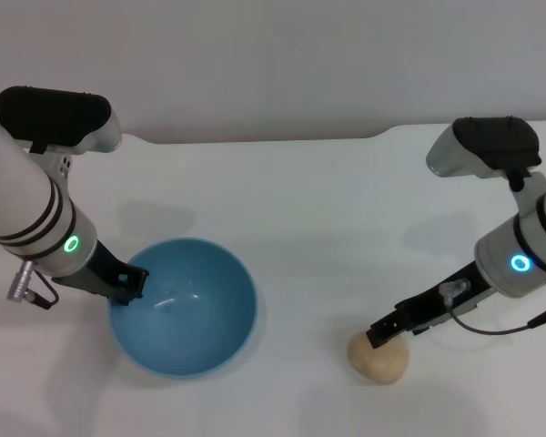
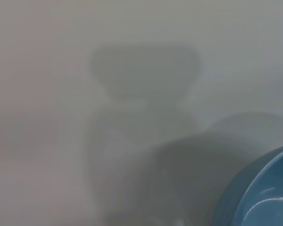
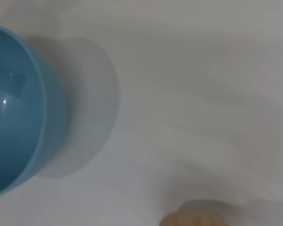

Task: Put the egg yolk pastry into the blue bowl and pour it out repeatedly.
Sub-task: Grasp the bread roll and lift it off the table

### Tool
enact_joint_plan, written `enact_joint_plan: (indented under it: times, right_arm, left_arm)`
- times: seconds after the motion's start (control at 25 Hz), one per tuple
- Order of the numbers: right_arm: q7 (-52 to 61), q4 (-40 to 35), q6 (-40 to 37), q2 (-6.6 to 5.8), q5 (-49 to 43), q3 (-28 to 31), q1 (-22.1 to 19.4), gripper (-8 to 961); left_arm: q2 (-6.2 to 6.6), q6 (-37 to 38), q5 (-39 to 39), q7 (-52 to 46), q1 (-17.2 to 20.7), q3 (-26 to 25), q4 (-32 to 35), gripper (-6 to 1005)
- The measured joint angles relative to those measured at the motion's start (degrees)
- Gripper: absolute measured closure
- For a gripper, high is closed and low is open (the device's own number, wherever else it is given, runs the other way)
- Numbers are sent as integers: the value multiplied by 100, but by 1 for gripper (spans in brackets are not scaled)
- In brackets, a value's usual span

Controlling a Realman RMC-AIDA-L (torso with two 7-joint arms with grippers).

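Note:
The blue bowl [image 1: 196, 314] stands upright on the white table at the near left, with nothing inside it. My left gripper [image 1: 127, 282] is at the bowl's left rim and looks shut on it. Part of the bowl [image 2: 262, 200] shows in the left wrist view, and its side [image 3: 14, 108] shows in the right wrist view. The egg yolk pastry [image 1: 379, 358], a small tan ball, lies on the table to the right of the bowl. My right gripper [image 1: 380, 334] hangs right over the pastry's far top edge. A sliver of the pastry [image 3: 193, 220] shows in the right wrist view.
The white table [image 1: 300, 200] stretches back to a pale wall, and its far edge steps up at the right. A gap of bare tabletop separates the bowl from the pastry.

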Motion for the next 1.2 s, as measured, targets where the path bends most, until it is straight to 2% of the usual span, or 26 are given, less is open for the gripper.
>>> enact_joint_plan:
  times: [0.48,0.8,1.04,1.2]
  right_arm:
    - [-36,-583,-169,-1,100,-240,202,259]
    - [-35,-641,-252,-1,80,-277,212,264]
    - [-210,-773,-335,-1,195,251,170,277]
    - [-234,-745,-344,-1,186,333,170,390]
  left_arm:
    - [7,55,-16,10,-77,-16,-212,1000]
    - [9,63,-29,80,-114,-16,-211,1000]
    - [9,67,-33,82,-118,-16,-211,1000]
    - [9,49,-20,82,-118,-16,-217,999]
